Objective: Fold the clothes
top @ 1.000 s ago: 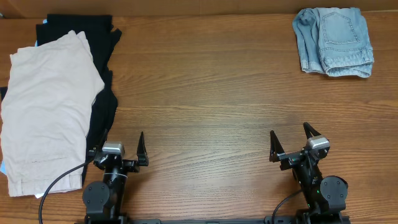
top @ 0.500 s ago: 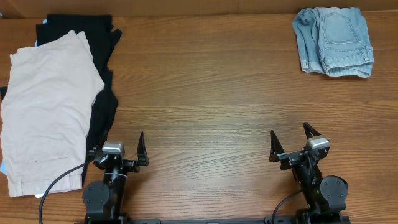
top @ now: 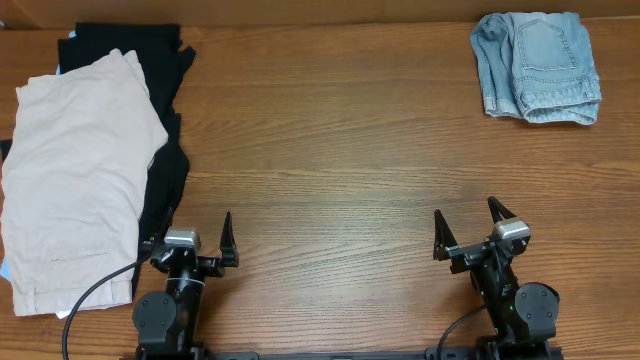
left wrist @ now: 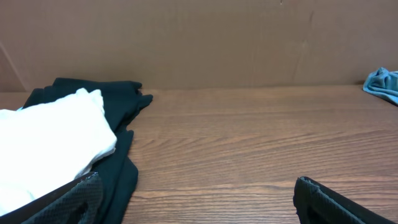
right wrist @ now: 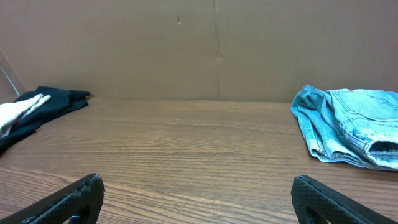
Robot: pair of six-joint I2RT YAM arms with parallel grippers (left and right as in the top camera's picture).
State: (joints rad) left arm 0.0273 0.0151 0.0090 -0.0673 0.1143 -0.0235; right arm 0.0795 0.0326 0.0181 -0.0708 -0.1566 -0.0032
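Pale beige shorts [top: 75,175] lie spread at the table's left edge on top of black garments [top: 160,90]. In the left wrist view the beige shorts [left wrist: 43,143] and black garments [left wrist: 118,112] show at the left. Folded blue denim shorts [top: 538,66] rest at the far right corner, and the denim shorts [right wrist: 348,134] also appear in the right wrist view. My left gripper [top: 195,232] stands open near the front edge, just right of the pile. My right gripper [top: 466,222] is open at the front right, nothing between its fingers.
A brown cardboard wall [right wrist: 199,43] backs the wooden table [top: 330,150]. A black cable [top: 95,290] trails from the left arm's base over the beige shorts' lower corner.
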